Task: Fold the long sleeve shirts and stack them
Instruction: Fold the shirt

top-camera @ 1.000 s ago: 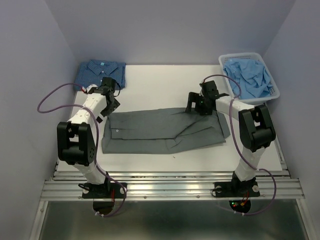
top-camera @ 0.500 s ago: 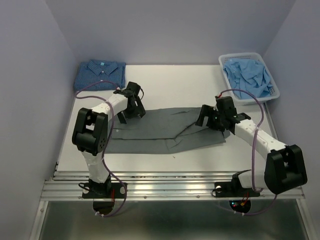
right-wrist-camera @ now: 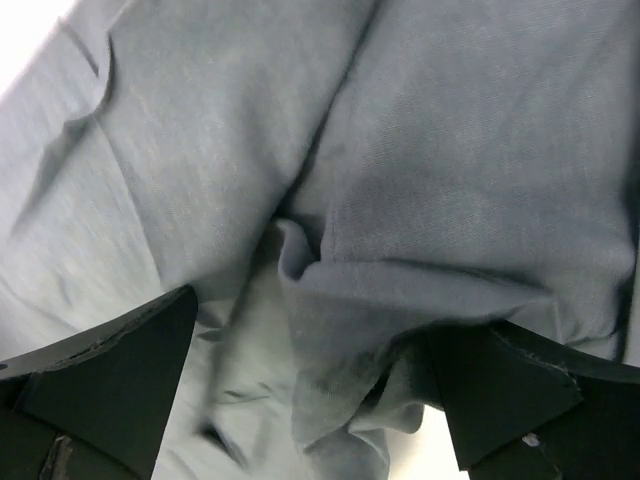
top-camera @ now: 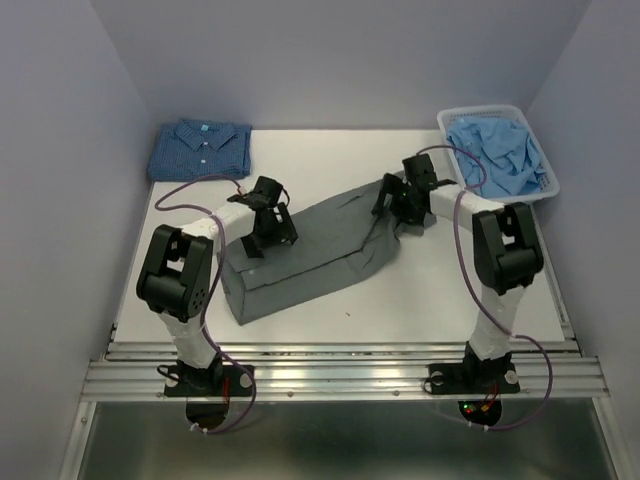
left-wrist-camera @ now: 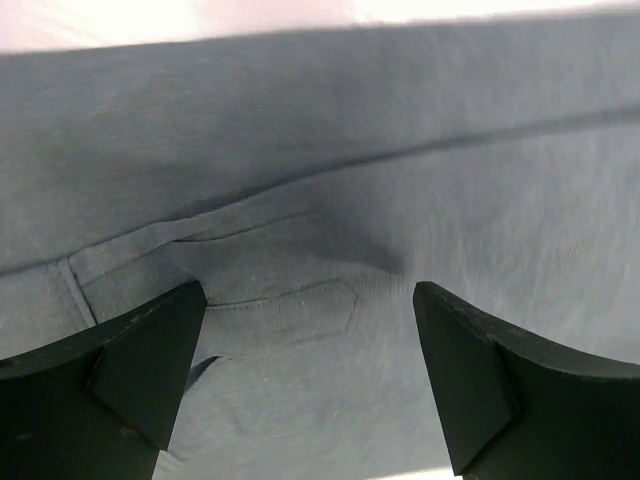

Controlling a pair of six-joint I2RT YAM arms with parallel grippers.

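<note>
Over slate-grey shirt (top-camera: 310,262): left tool (left-wrist-camera: 308,292), right tool (right-wrist-camera: 312,320) both spread wide

White plastic lattice basket (top-camera: 480,109) set at the far right corner of the flat white surface (top-camera: 320,165). Heaped inside, a crumpled light blue cloth (top-camera: 500,155), filling it up to the rim. Along the near edge, ribbed aluminium rails (top-camera: 340,375). Behind and on both sides, plain pale lilac walls (top-camera: 340,60).
</note>
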